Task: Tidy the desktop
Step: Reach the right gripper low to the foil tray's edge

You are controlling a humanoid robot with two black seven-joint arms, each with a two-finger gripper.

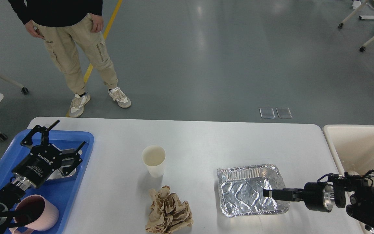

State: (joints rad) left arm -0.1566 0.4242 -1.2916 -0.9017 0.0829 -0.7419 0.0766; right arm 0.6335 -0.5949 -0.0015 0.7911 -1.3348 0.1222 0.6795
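Note:
The white desktop (206, 139) holds a white paper cup (154, 161), a crumpled brown paper ball (169, 211) and a foil tray (239, 191). My right gripper (267, 193) comes in from the right, slanting down and side-on, with its tip over the foil tray's right part. Its two fingers cannot be told apart. My left gripper (58, 141) is open and empty above the blue tray (88, 138) at the left.
A pink cup (37, 211) and a flat metal dish (62, 172) lie in the blue tray. A cream bin (359, 143) stands off the table's right end. A person (73, 48) stands beyond the far left edge.

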